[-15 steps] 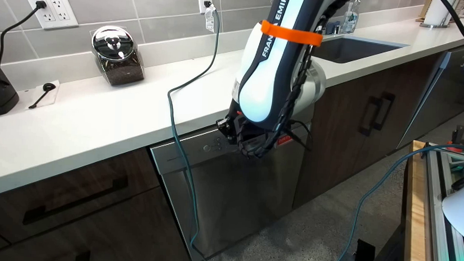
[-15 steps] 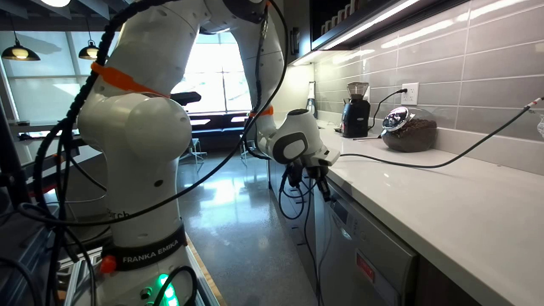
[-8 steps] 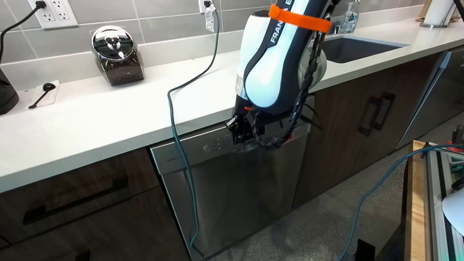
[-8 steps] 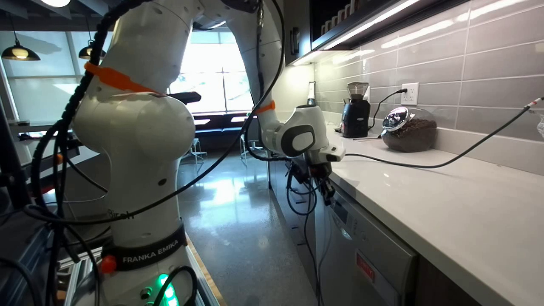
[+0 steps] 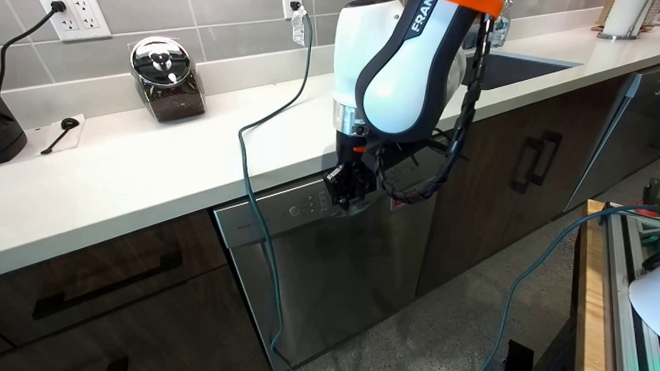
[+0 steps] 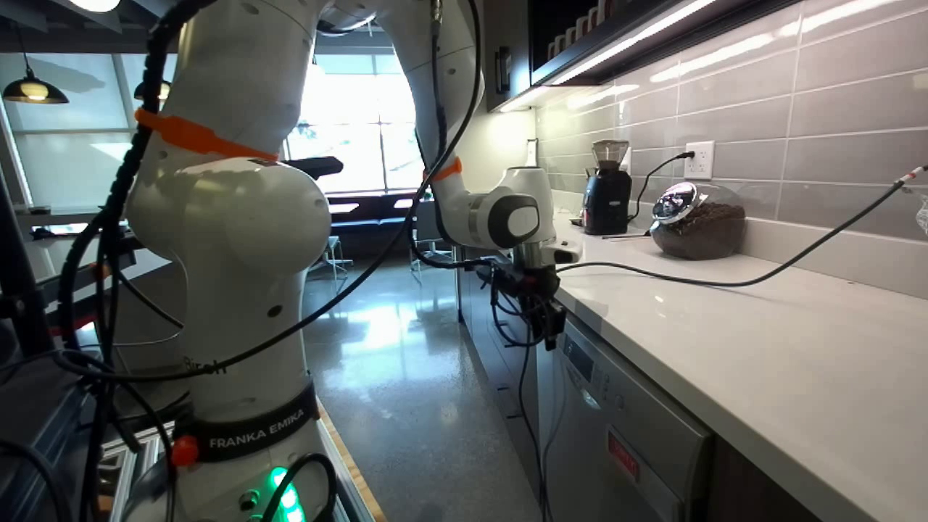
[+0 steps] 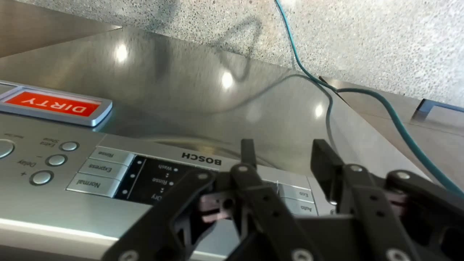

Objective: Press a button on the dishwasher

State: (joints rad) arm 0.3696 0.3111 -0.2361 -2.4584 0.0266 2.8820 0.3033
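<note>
gripper (image 7: pixel 284 154) | jaws partway apart | near dishwasher (image 7: pixel 181 98) (contact unclear)

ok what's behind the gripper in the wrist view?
Dishwasher control panel: Eco button and Auto button show between the fingers. The dark display is partly covered; whatever else the gripper hides can't be seen.

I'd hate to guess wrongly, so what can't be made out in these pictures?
Control panel: its middle, behind the pincer in the wrist view.
Leftmost round button: cut off by the wrist view's left edge.
Lettering beside it: too small and blurred, wrist view.
Sink: partly behind the robot arm in an exterior view.
Whether the pincer touches a button: its fingers hide the spot in that view.
</note>
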